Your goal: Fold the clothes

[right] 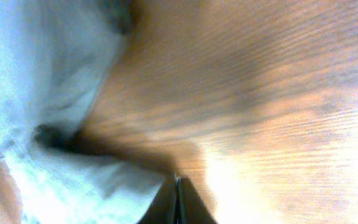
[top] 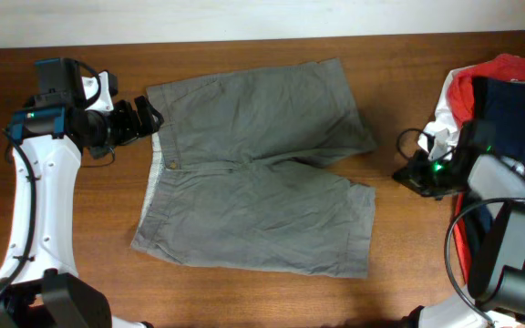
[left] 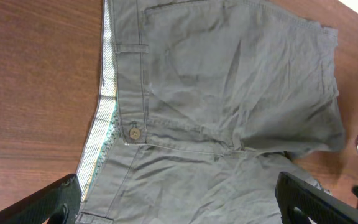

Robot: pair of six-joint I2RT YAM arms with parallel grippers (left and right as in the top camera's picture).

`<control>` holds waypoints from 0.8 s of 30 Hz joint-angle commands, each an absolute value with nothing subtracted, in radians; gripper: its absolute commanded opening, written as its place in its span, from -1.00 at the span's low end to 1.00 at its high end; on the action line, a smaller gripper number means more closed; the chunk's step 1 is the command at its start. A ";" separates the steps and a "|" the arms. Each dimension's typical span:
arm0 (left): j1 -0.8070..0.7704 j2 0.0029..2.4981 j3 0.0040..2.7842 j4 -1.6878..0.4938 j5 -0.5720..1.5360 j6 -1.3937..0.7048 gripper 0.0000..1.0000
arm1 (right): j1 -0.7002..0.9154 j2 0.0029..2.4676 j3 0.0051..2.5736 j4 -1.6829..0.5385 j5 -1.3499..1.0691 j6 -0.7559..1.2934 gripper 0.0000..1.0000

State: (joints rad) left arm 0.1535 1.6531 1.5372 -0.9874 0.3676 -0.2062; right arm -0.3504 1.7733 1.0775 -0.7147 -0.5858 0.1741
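Shorts (top: 253,173) flat, mid table (top: 408,255). Look soft, light, floppy. Best to grab by the waistband (top: 157,173) corners. Left gripper (top: 149,117) wide open beside waistband; right gripper (top: 403,173) pinched together, seemingly empty, near pile (top: 509,82).

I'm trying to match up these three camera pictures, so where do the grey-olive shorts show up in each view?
Overhead: the shorts lie spread out mid-frame on the table, waist to the left.
Left wrist: the shorts fill most of the picture, waist running down the left.
Right wrist: too blurred to confirm them; only pale cloth at the left.
Shared landmark: the waistband button, also in the left wrist view.
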 commanded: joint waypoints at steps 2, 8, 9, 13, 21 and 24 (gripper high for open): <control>0.155 1.656 1.539 -0.988 0.378 -0.208 0.99 | -0.222 1.741 1.198 -0.902 -0.643 0.002 -0.92; 0.156 1.656 1.539 -0.988 0.378 -0.208 0.99 | -0.003 1.820 1.026 -0.700 -0.305 0.114 -0.92; 0.156 1.656 1.539 -0.988 0.378 -0.208 0.99 | 0.007 1.852 1.017 -0.699 -0.302 0.121 -0.92; 0.155 1.656 1.539 -0.988 0.378 -0.208 0.99 | 0.004 1.974 1.016 -0.581 -0.067 0.347 -0.92; 0.155 1.656 1.539 -0.988 0.378 -0.208 0.99 | -0.042 1.877 1.168 -0.606 -0.150 0.344 -0.92; 0.157 1.656 1.539 -0.988 0.378 -0.208 0.99 | -0.040 1.734 1.275 -0.743 -0.254 0.290 -0.61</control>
